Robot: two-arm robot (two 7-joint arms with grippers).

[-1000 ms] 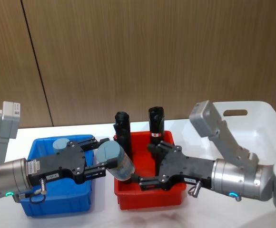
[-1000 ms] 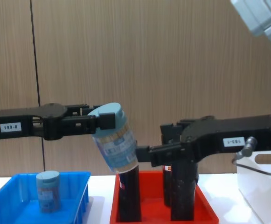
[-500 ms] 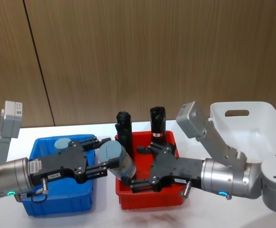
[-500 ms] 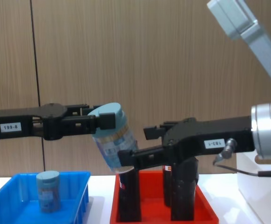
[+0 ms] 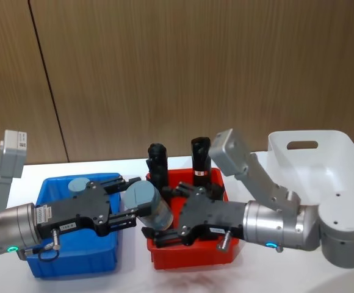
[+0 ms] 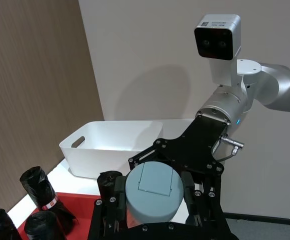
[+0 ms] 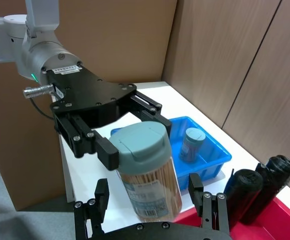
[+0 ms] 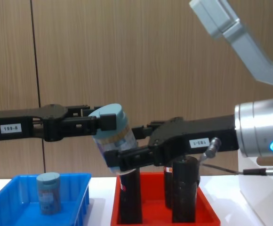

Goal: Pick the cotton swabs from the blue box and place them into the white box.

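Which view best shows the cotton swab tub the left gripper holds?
Right wrist view: the tub shows lid to label, swabs visible inside, the left gripper clamping its lid, the right gripper open around its base. Head view sees it from above; left wrist view, the lid's top; chest view, its side.

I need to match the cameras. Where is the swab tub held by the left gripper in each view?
Head view: the clear cylindrical cotton swab tub with pale blue lid, low centre, tilted, held by the left gripper.
Chest view: left of centre, mid-height, above the red plastic tray.
Left wrist view: lid toward the camera, white plastic bin beyond.
Right wrist view: inside the open right gripper, blue plastic tray beyond.
Shared landmark: the tall black rolls.
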